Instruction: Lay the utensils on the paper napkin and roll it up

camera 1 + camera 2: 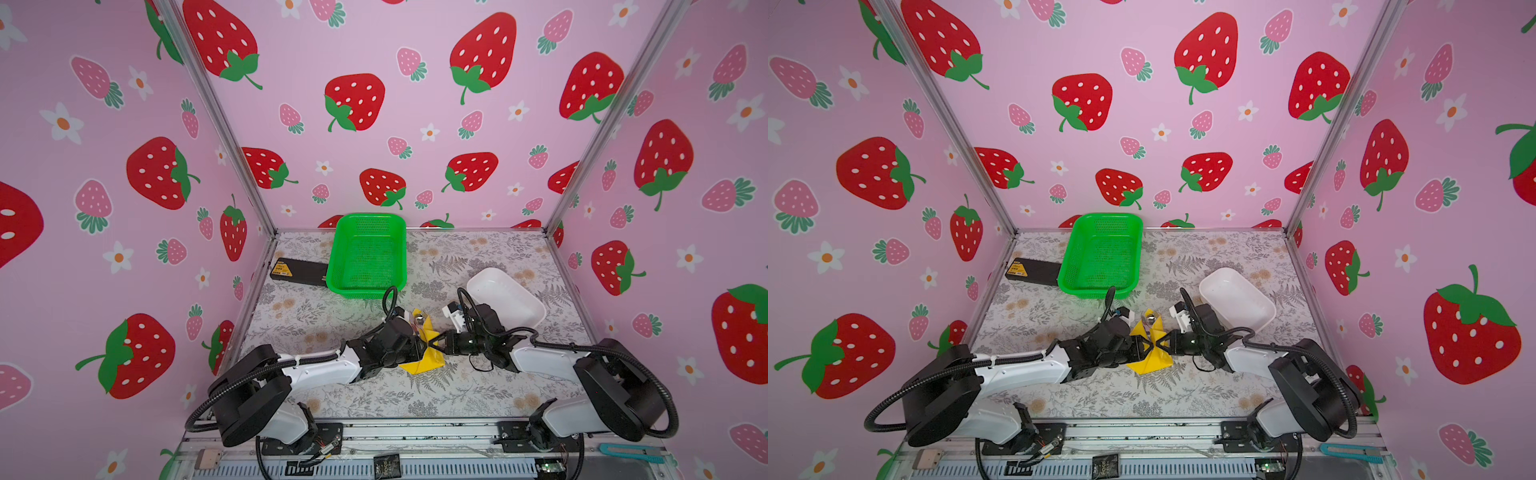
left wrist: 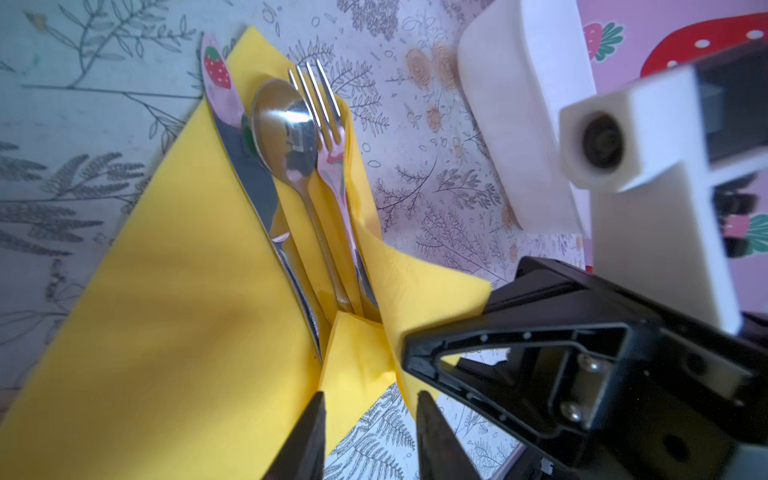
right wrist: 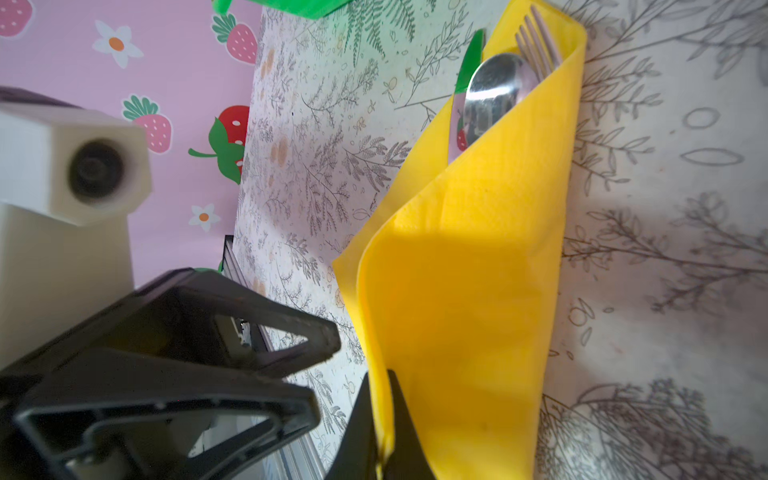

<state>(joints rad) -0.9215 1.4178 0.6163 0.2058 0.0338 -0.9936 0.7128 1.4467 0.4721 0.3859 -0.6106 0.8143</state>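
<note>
The yellow paper napkin (image 1: 424,362) (image 1: 1152,362) lies mid-table, folded up around the utensils (image 1: 419,321) (image 1: 1149,320). In the left wrist view a knife (image 2: 245,166), a spoon (image 2: 286,129) and a fork (image 2: 324,108) lie side by side in the napkin (image 2: 166,311), heads sticking out. My left gripper (image 2: 370,399) (image 1: 1144,347) is open, with a loose napkin flap and bare table between its fingers. My right gripper (image 3: 379,382) (image 1: 1163,343) faces it, shut on the edge of the napkin (image 3: 465,291) and holding that side raised beside the fork (image 3: 536,41).
A green perforated basket (image 1: 368,253) (image 1: 1100,253) stands at the back, with a black box (image 1: 297,270) to its left. A white oblong dish (image 1: 505,297) (image 1: 1237,299) sits just behind the right arm. A teal cutter (image 1: 631,453) lies on the front rail.
</note>
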